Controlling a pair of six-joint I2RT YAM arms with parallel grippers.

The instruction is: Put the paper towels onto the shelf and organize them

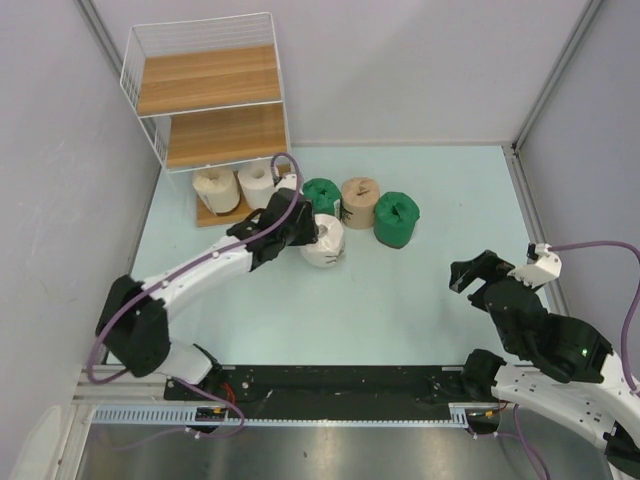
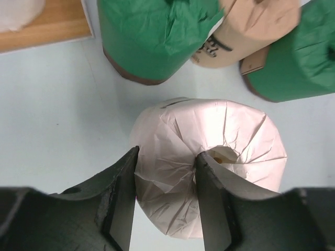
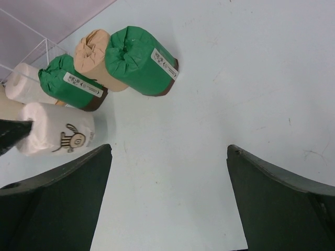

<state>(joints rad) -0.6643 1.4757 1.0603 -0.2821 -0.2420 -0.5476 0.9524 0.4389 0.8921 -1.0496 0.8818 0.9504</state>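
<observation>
My left gripper is shut on a cream-white roll, which it holds by the top rim. In the left wrist view one finger presses the roll's outside and the other sits in its core. Behind it stand a green roll, a tan roll and a second green roll. Two cream-white rolls stand on the bottom board of the wire shelf. My right gripper is open and empty, well right of the rolls.
The shelf stands in the back left corner against grey walls. Its upper two boards hold nothing. The right wrist view shows bare pale table under my right gripper, with the row of rolls at upper left.
</observation>
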